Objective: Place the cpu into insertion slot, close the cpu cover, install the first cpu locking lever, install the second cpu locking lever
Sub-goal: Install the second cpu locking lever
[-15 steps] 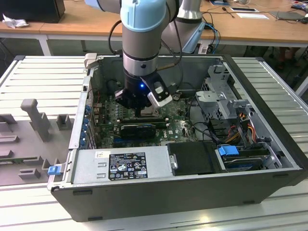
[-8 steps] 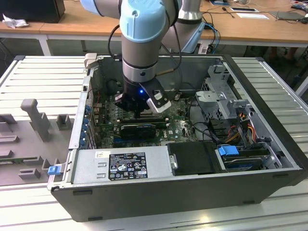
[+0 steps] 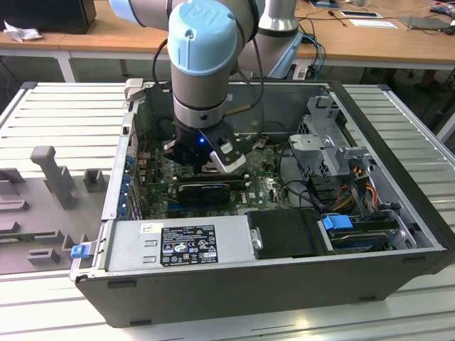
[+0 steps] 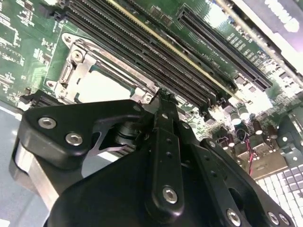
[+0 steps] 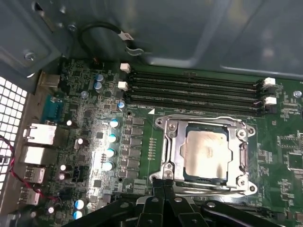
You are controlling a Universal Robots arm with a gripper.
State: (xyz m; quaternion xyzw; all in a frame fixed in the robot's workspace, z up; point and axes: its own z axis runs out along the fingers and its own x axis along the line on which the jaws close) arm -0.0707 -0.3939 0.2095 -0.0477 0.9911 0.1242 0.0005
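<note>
The cpu (image 5: 207, 152) lies flat in the insertion slot (image 5: 159, 122) on the green board, its silver top showing. The cpu cover (image 5: 174, 142) is down around it, framing the chip. In the second wrist view the cpu (image 4: 102, 86) shows through the cover (image 4: 78, 68) just beyond my fingers. My gripper (image 5: 164, 180) is shut, its tips together at the socket's rim by one corner. Those tips (image 4: 163, 98) touch or nearly touch the metal edge; I cannot tell whether they press a lever. In the exterior view the gripper (image 3: 202, 165) reaches down inside the computer case.
Long black memory slots (image 5: 194, 92) run beside the socket. Capacitors (image 5: 112, 137) and rear ports (image 5: 38, 135) stand on the board's other side. A black card (image 3: 205, 190), the power supply (image 3: 188, 243), drive cages (image 3: 327, 138) and cables crowd the case (image 3: 234, 288).
</note>
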